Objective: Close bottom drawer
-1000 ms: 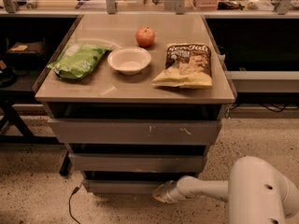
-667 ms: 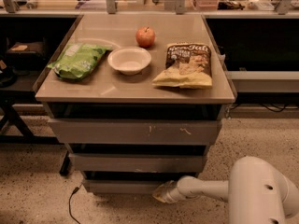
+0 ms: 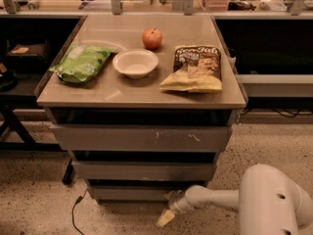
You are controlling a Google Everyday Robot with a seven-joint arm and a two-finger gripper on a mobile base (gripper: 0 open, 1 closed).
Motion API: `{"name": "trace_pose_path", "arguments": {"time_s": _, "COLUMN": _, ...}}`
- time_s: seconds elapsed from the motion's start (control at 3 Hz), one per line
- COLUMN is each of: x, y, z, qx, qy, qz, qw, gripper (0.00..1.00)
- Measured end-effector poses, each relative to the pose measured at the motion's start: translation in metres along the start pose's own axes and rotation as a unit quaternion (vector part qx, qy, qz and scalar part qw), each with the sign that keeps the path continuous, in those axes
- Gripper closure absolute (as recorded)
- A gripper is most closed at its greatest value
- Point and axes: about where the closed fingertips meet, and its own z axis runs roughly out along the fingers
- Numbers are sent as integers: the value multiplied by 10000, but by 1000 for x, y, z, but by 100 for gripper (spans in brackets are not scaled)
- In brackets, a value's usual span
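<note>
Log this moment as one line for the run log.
task: close bottom drawer | gripper: low, at drawer front's right end | contact: cannot tell | on top: apple, bowl, green bag, chip bag

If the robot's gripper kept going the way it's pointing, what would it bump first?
Probably the speckled floor: the gripper slants down-left in front of the bottom drawer, though depth is unclear.
</note>
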Motion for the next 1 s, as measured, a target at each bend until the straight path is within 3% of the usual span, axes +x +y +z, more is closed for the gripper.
{"name": "trace_pose_path", "arguments": {"time_s": 0.67, "x": 1, "y": 2, "z": 0, "qx": 0, "qy": 0, "qz": 0, "qw": 10000, "gripper": 0}}
{"name": "trace_pose_path", "arguments": {"time_s": 1.0, "x": 17, "y": 10, "z": -22, "qx": 111, "qy": 173, "qz": 158, "qw": 9997, "gripper": 0}}
